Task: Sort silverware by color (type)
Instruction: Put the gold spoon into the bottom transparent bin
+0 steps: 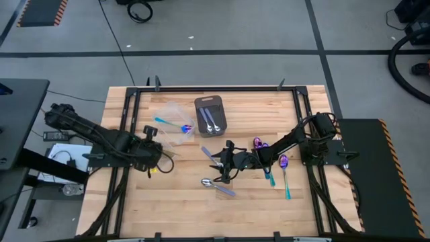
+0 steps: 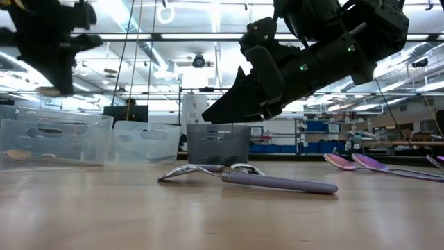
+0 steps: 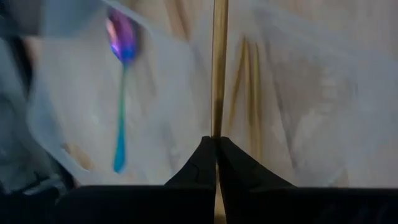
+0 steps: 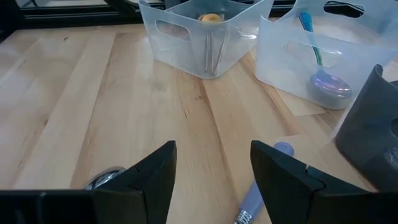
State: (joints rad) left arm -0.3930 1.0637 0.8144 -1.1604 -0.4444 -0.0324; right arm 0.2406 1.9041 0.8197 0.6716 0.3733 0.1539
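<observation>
The sorting looked about half done. Two silver spoons lay in the grey tray at the far middle of the table, and one teal-handled spoon lay in a clear tub just left of the tray. A second tub beside it held something gold, though what it was could not be told.

Still loose on the table were two silver-bowled spoons with lilac handles near the middle, and a cluster of purple-bowled, teal-handled spoons to the right.

The left gripper was pinched shut on a thin gold handle, held over the tubs. The right gripper hung low over the middle with its fingers half open, holding nothing, with a lilac handle lying on the wood just below.
</observation>
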